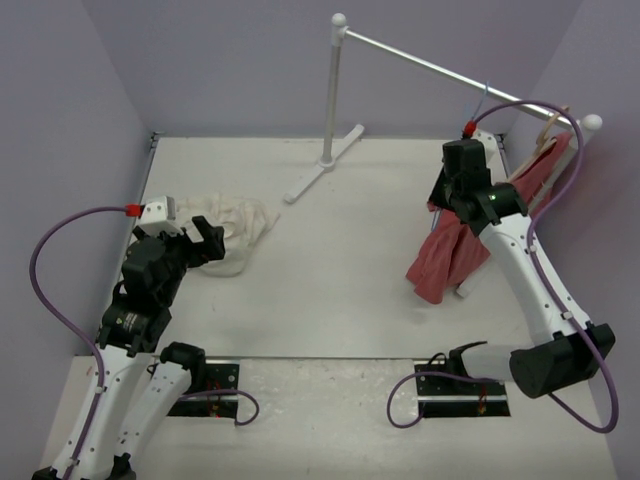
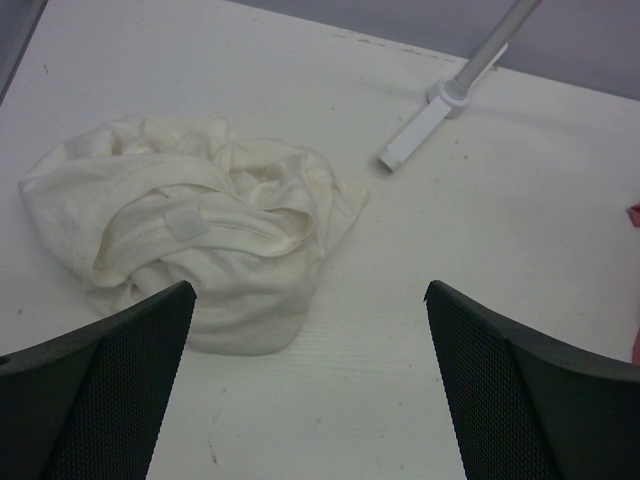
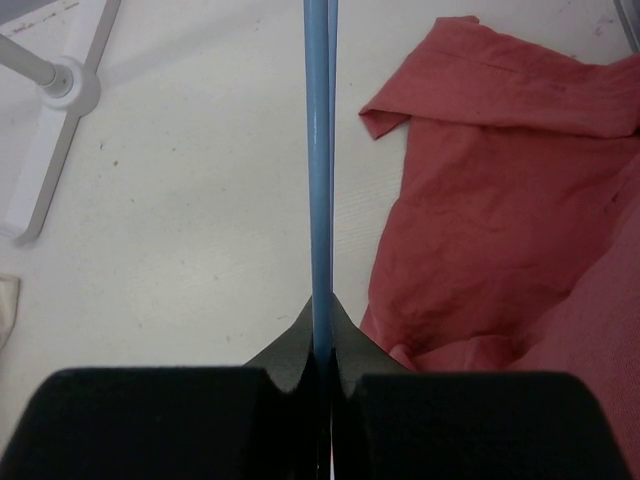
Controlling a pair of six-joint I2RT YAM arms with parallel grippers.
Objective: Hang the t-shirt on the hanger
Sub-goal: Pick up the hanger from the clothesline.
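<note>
The left hand (image 2: 308, 300) hovers high over the worktop (image 2: 430, 330), well to the left of the clothes rail (image 1: 450, 68). Its two fingers are spread wide, with nothing between them. Beyond its fingertips, left of the rail's foot (image 2: 428, 122), the t-shirt (image 2: 200, 240) lies in a crumpled cream heap. It looks soft, light and limp, so a pinch in the middle of the heap would likely lift a shapeless bundle. The ribbed neckline with its small label faces up near the heap's centre. The collar or a shoulder seam beside it looks like the better place to take hold, since the neck opening is what the wire must pass through.

Under the rail's right end, the right hand (image 3: 322, 320) has its fingers together, clamped on a straight run of the hanger (image 3: 318, 150). The overhead view shows a thin blue line reaching up to the rail, so the hook seems to rest there, though it is too fine to be sure. The wire looks stiff, thin, very light and probably smooth. It could twist or slide in a two-finger grip once cloth drags on it.

Just right of the hanger, a red garment (image 1: 450, 250) hangs from a wooden hanger (image 1: 545, 135) at the rail's far right end, its hem on the worktop.
</note>
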